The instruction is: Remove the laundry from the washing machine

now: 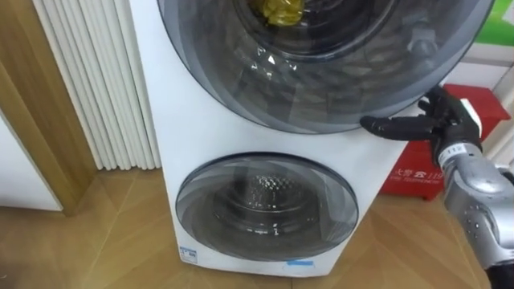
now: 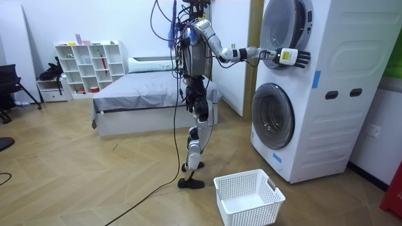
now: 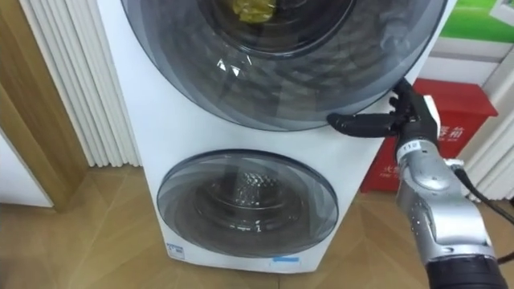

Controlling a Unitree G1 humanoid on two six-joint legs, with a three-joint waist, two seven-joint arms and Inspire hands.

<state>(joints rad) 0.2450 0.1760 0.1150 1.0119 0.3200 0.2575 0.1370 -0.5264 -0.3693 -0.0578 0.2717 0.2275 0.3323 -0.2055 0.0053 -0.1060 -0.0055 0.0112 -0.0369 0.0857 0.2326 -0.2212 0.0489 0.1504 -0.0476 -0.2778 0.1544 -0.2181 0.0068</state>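
Note:
The white washing machine [image 1: 201, 120] has two round glass doors, one above the other, both closed. A yellow cloth [image 1: 277, 10] shows through the upper door [image 1: 321, 72], inside the drum. My right hand [image 1: 438, 120] is at the upper door's lower right rim, open, its dark fingers [image 3: 361, 123] stretched along the rim. In the room view I stand in front of the machine with the right arm [image 2: 242, 53] reaching out to that door and the right hand [image 2: 292, 58] against it. My left hand [image 2: 187, 94] seems to hang at my hip.
A white laundry basket [image 2: 248, 198] stands on the wooden floor in front of the machine, beside my feet. A red box [image 1: 454, 160] sits right of the machine, white slats [image 1: 96, 80] and a wooden frame to its left. A bed [image 2: 144, 94] is behind me.

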